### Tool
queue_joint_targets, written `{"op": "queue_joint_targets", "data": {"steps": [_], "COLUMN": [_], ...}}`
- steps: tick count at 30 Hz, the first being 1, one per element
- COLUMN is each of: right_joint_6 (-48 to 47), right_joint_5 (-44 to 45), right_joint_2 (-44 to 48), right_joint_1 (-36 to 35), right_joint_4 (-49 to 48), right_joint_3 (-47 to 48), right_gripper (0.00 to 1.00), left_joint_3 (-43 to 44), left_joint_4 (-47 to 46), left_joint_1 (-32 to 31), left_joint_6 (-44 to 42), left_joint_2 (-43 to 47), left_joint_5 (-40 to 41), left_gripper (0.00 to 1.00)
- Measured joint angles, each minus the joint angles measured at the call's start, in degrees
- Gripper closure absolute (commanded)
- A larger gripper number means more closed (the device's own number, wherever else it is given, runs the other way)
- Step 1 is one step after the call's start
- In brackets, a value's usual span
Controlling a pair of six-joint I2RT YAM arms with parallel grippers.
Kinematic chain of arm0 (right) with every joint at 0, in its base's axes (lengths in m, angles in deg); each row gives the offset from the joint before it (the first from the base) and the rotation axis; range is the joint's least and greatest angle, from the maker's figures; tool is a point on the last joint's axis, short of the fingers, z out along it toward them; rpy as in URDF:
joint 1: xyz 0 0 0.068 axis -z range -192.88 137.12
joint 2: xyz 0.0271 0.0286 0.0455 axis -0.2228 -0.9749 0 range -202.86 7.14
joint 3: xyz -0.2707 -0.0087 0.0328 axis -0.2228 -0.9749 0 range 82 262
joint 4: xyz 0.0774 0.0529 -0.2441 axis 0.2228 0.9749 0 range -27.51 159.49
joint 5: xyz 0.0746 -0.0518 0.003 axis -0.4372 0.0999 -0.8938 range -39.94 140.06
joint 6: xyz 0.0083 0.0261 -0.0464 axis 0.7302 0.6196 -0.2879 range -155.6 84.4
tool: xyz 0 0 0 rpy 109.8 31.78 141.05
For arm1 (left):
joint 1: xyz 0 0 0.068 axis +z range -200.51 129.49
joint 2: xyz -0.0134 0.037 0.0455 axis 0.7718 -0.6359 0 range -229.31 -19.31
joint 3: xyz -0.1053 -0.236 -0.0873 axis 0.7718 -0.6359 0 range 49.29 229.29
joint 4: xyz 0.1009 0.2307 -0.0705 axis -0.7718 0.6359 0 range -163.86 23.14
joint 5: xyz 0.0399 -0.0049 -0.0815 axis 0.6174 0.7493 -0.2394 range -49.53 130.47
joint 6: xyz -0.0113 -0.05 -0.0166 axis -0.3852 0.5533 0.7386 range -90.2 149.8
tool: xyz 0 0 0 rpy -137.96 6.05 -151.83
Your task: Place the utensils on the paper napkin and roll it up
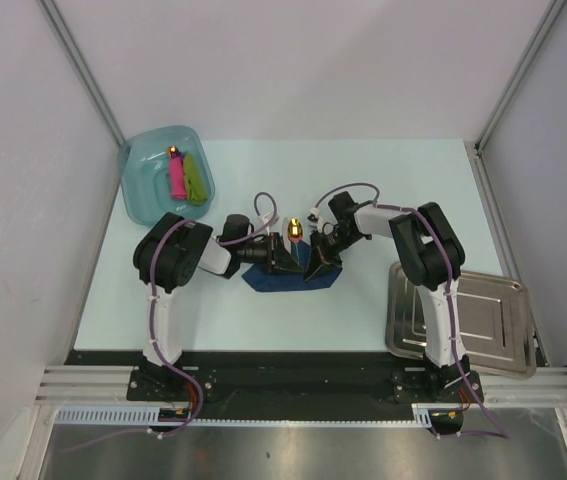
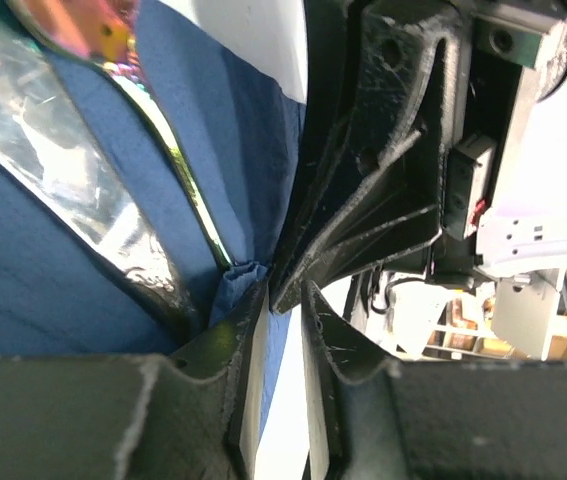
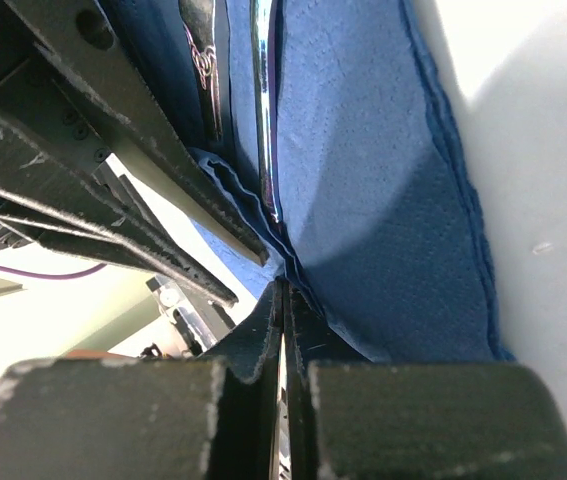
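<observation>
Pale mint table [image 1: 383,180]: shiny orange-gold utensils [image 1: 295,231] on dark navy paper napkin [image 1: 263,281], likely rolling step; right gripper [image 3: 284,290] pinches napkin fold, left gripper [image 2: 288,296] slightly parted. Next: regrip, roll further.

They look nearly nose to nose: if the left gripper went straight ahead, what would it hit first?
Probably the black right gripper, almost tip to tip; the dark navy-blue paper napkin lies just alongside.

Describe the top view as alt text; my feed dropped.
The left tool and right tool meet at the bunched-up navy napkin mid-table. A utensil shows its gold end just behind them; a tub stands far left, a tray near right.
</observation>
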Motion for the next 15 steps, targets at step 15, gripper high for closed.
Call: {"op": "queue_joint_targets", "data": {"steps": [15], "right_joint_6": [-0.98], "right_joint_5": [0.46], "right_joint_2": [0.37], "right_joint_1": [0.24], "right_joint_4": [0.76], "right_joint_3": [0.24], "right_gripper": [1.00], "left_joint_3": [0.85], "left_joint_4": [-0.66], "left_joint_1": [0.76], "left_joint_6": [2.27], "left_joint_2": [-2.43], "left_joint_5": [0.09], "left_gripper": [0.92]}}
